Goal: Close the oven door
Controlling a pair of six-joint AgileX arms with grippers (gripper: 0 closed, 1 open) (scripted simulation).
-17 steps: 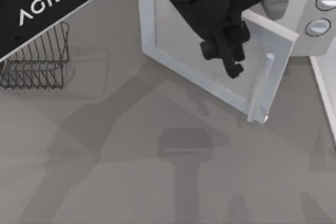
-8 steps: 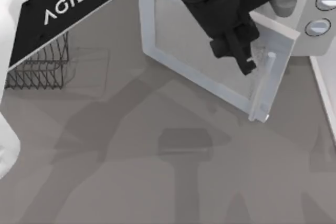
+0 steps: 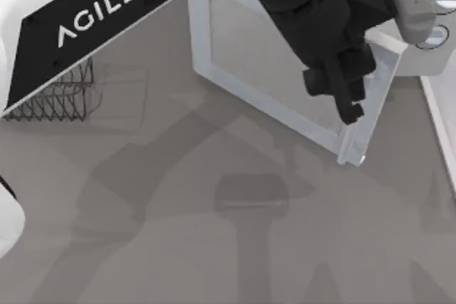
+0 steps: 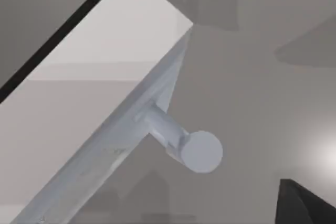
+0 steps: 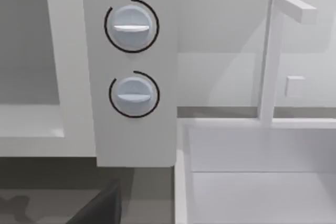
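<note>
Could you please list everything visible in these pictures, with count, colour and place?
oven door: one, white with a greyish window, swung open over the table's far middle.
door handle: one, pale bar, near the door's free edge.
oven body: one, white, far right.
knobs: two, pale grey, on the oven body.
wire basket: one, dark, far left.
sink and tap: one, white, right of the oven.
table: one, grey.
left pincer: one, black, at the door handle.

Rendered kitchen mock-up: white oven (image 5: pixel 134 77) with two knobs, sink (image 5: pixel 252 171) with faucet (image 5: pixel 273 51), wire rack (image 3: pixel 60 94) on grey counter (image 3: pixel 214 247).
</note>
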